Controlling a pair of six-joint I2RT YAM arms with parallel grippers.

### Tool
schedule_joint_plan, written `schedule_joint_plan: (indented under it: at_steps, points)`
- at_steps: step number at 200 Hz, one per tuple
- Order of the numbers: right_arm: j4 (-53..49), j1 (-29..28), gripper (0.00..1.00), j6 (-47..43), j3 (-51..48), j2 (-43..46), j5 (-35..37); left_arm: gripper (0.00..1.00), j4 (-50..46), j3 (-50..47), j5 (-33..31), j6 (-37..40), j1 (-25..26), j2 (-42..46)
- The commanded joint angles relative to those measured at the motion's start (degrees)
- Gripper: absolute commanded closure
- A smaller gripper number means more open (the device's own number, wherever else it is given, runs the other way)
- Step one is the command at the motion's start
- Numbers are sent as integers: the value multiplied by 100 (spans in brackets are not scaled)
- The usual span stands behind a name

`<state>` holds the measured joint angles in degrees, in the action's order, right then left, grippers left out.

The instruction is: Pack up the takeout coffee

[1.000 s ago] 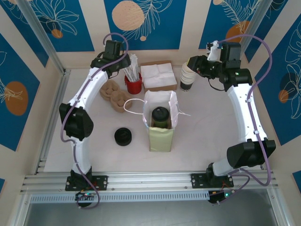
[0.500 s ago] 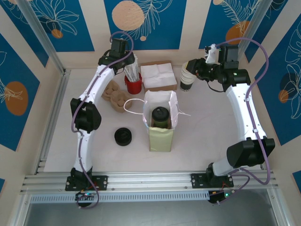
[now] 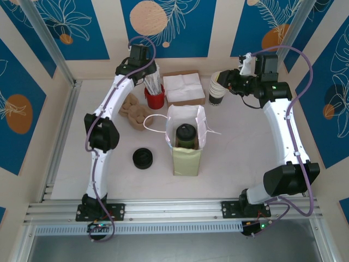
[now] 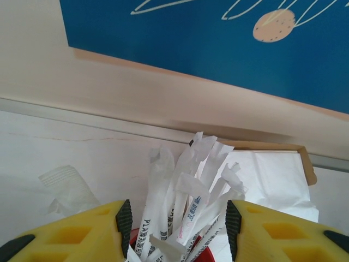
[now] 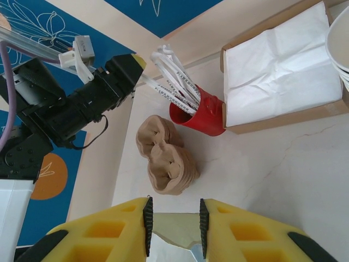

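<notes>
Got the lidded takeout coffee (image 3: pixel 185 134) standing in the paper bag (image 3: pixel 186 161) mid-table. Seeing left gripper (image 4: pixel 177 218) spread astride the wrapped straws (image 4: pixel 185 185), far left, probably to grab one for the bag. Can't tell clenched or slack on right gripper (image 5: pixel 173 218) by the far-right cup stack (image 3: pixel 217 93).

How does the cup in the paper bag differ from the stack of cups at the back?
The cup in the paper bag carries a black lid; the stack of cups is open on top. The cup is single; the stack holds several nested. The cup stands inside the bag, the stack outside it beside the napkin box. Both stand mouth up.
</notes>
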<state>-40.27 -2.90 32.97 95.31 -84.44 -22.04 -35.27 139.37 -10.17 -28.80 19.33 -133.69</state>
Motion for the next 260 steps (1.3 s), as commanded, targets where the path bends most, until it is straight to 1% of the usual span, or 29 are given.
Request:
schedule_joint_plan:
  at_steps: [1,49,68,83,114,130,147,176,217,232,260]
  points:
    - [2,35,69,-104,-52,42,-202,51,-147,177,-98,55,-34,-207]
    - [-15,49,69,-124,-45,17,-269,61,-19,186,-171,121,-31,-271]
    - [-80,44,69,-129,-40,32,-286,69,57,228,-313,220,-35,-265]
    - [-121,44,69,-157,-41,62,-297,74,-21,362,-284,294,-32,-253]
    - [-9,61,70,-153,-201,200,-243,82,-76,388,-216,360,-17,-1]
    - [-53,85,70,-149,-145,213,-274,85,-103,379,-123,398,5,205]
    - [-77,96,70,-175,-85,231,-308,90,-103,382,-115,542,77,439]
    - [-46,123,71,-168,-72,307,-339,92,-171,395,-123,729,188,889]
    - [41,162,72,-167,-74,389,-378,92,-302,396,-151,1185,451,1718]
    - [72,167,72,-181,-73,394,-406,92,-402,385,-159,1502,652,2077]
    - [154,208,72,-214,-93,378,-406,92,-532,362,-156,2097,1262,2733]
